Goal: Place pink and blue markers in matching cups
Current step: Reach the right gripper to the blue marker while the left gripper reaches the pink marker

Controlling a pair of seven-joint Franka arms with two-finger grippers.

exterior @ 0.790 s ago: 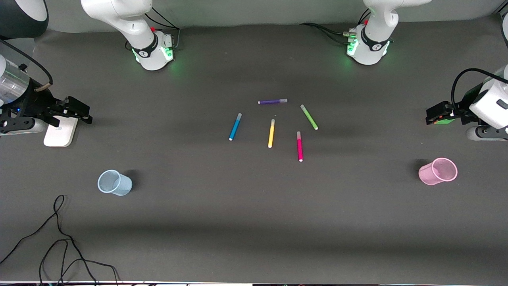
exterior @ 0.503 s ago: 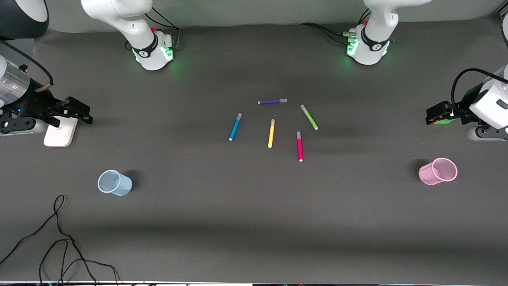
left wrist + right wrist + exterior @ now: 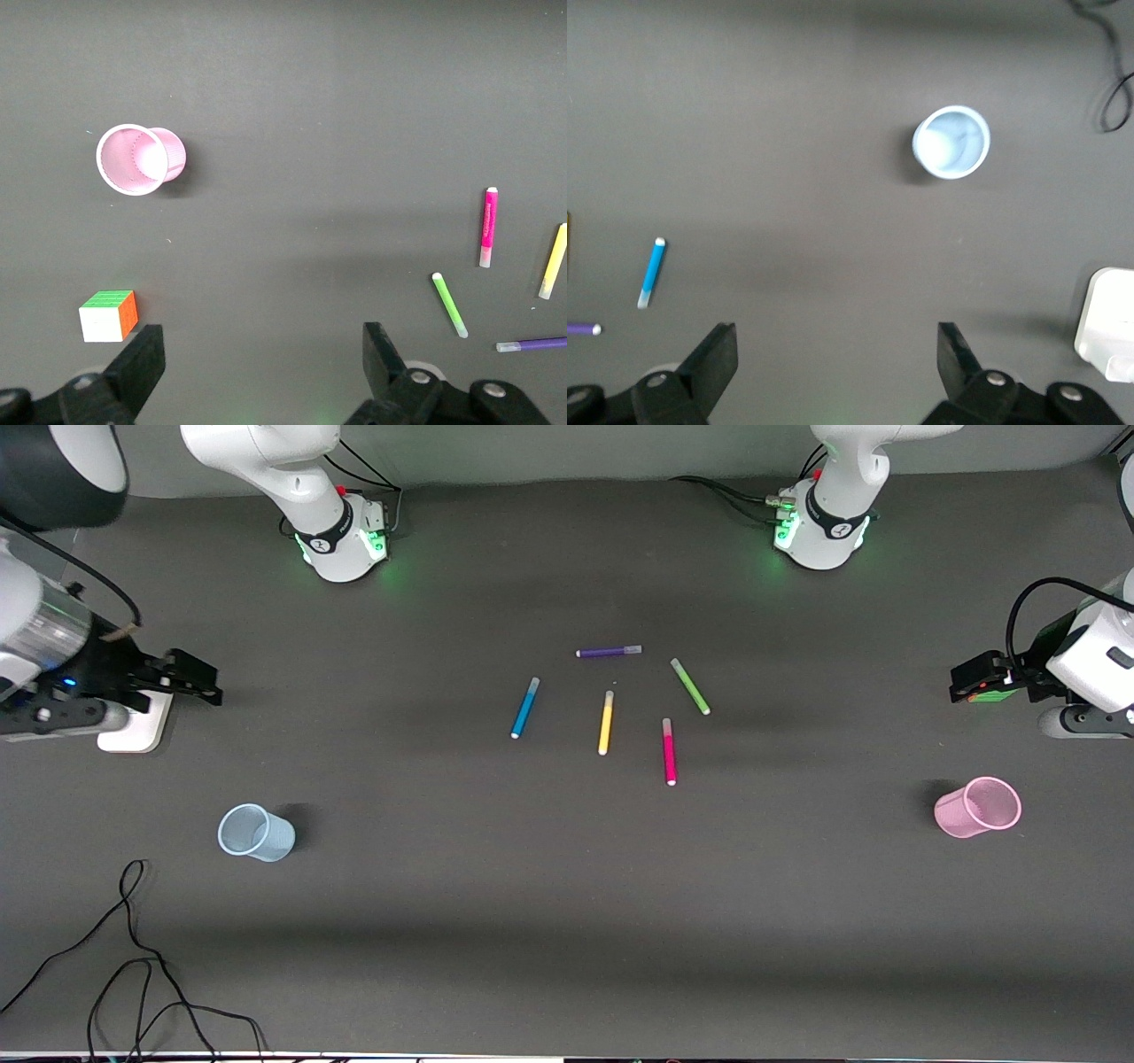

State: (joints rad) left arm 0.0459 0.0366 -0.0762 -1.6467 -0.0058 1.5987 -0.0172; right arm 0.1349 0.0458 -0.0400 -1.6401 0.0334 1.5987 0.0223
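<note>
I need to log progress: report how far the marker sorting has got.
Nothing is done yet. The pink marker and blue marker lie on the table among the other pens, and the pink cup and blue cup hold nothing. Nothing is in hand: the left gripper and right gripper are up over the table ends, jaws open. Both pickups and drops remain.
</note>
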